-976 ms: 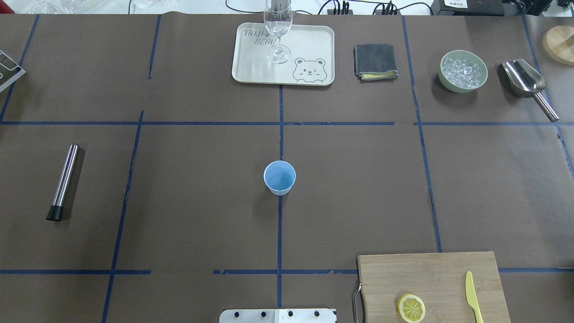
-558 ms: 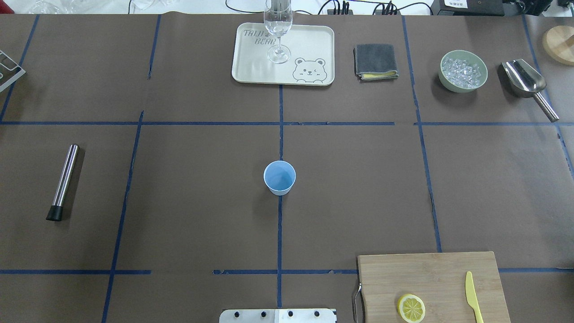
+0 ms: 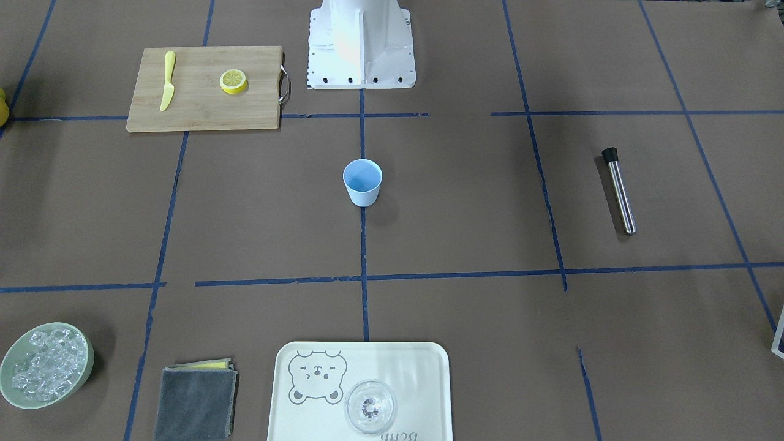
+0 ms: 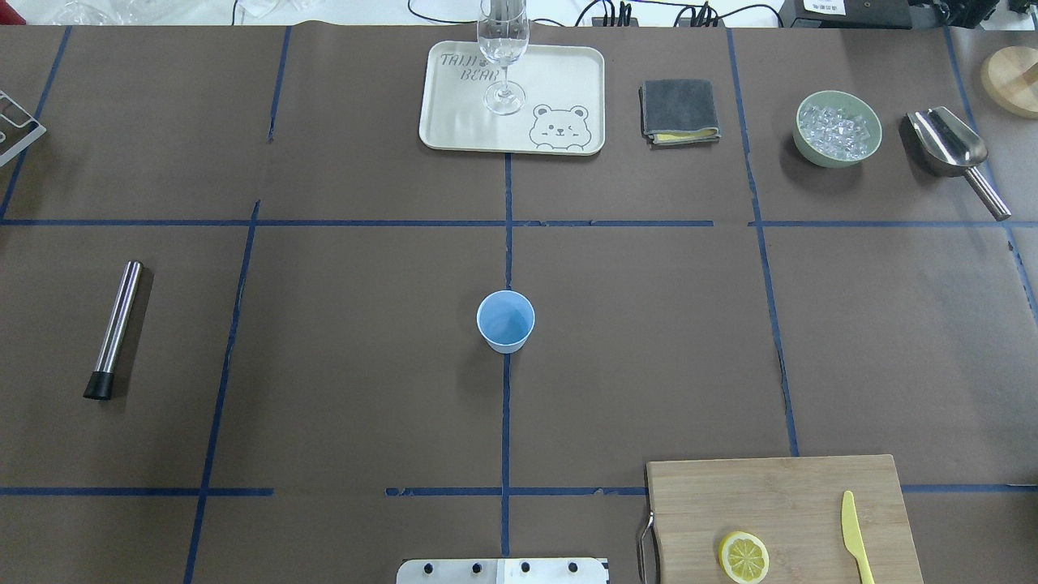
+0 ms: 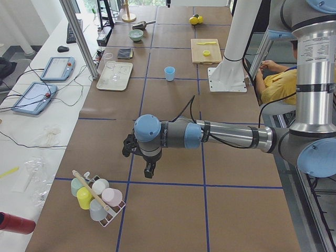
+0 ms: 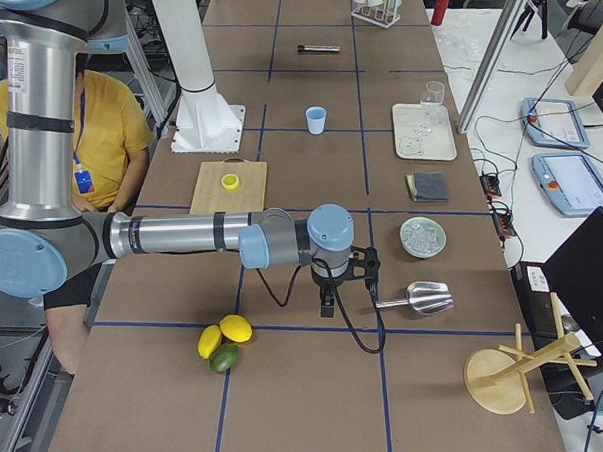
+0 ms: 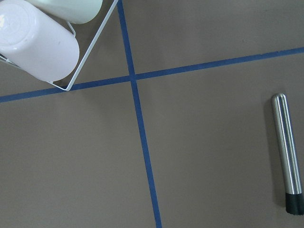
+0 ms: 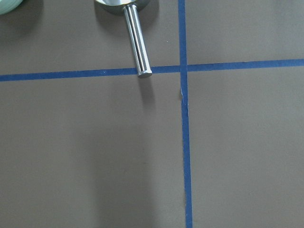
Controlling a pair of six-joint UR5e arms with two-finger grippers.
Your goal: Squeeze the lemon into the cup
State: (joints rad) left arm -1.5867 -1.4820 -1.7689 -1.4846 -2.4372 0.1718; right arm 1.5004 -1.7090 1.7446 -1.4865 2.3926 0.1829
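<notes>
The light-blue cup point(image 4: 505, 319) stands upright at the table's middle, also seen in the front view point(image 3: 362, 180). One lemon slice point(image 4: 744, 557) lies flat on the wooden cutting board point(image 4: 778, 495) at the near right, also in the front view point(image 3: 234, 80). Both grippers are outside the overhead and front views. The left gripper point(image 5: 149, 168) hangs over the table's left end, far from the cup. The right gripper point(image 6: 327, 303) hangs over the right end next to the scoop. Both are wide open.
A yellow plastic knife point(image 4: 853, 535) lies on the board. A tray point(image 4: 559, 89) with a clear glass point(image 4: 503, 57), a grey cloth point(image 4: 679, 111), a bowl of ice point(image 4: 838, 128) and a metal scoop point(image 4: 949, 146) line the far side. A steel rod point(image 4: 117, 324) lies left. A cup rack point(image 5: 97, 194) stands at the left end.
</notes>
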